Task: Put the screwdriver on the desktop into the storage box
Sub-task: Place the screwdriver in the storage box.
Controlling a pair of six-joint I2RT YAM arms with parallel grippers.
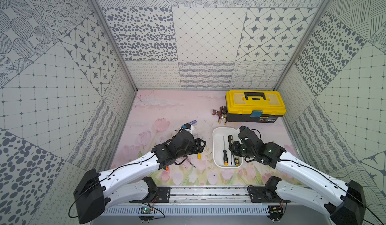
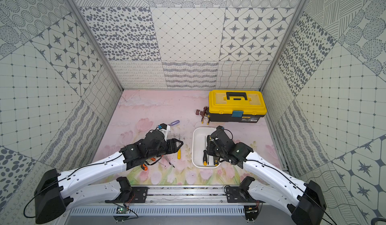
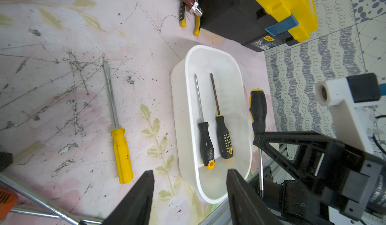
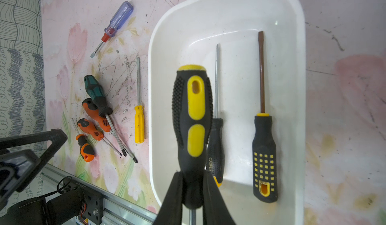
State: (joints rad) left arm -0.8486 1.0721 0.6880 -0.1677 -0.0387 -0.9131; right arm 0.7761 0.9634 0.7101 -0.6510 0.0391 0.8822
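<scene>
1. Pink, flower-printed desktop [image 1: 167,109] carries loose tools on the left. Three orange-handled screwdrivers [image 4: 90,129] and a green-handled screwdriver [image 4: 95,92] lie in a heap. A clear blue-handled screwdriver [image 4: 120,17] lies farther back, and a yellow screwdriver [image 3: 121,150] lies nearest the box.
2. The left gripper [image 3: 190,172] hangs between that heap and the box, its jaws parted about halfway with nothing between them.
3. The white storage box [image 4: 240,10] holds two screwdrivers lying flat side by side: a black-handled screwdriver [image 3: 205,142] with a yellow end, and a yellow-dotted screwdriver [image 4: 264,159].
4. The right gripper [image 4: 192,175] is clamped narrowly on the neck of a black-and-yellow screwdriver [image 4: 193,109], which hangs over the box's inside.
5. A yellow-lidded toolbox [image 1: 255,104] stands at the back right with its lid down, and pliers [image 3: 189,19] lie just beside it.
</scene>
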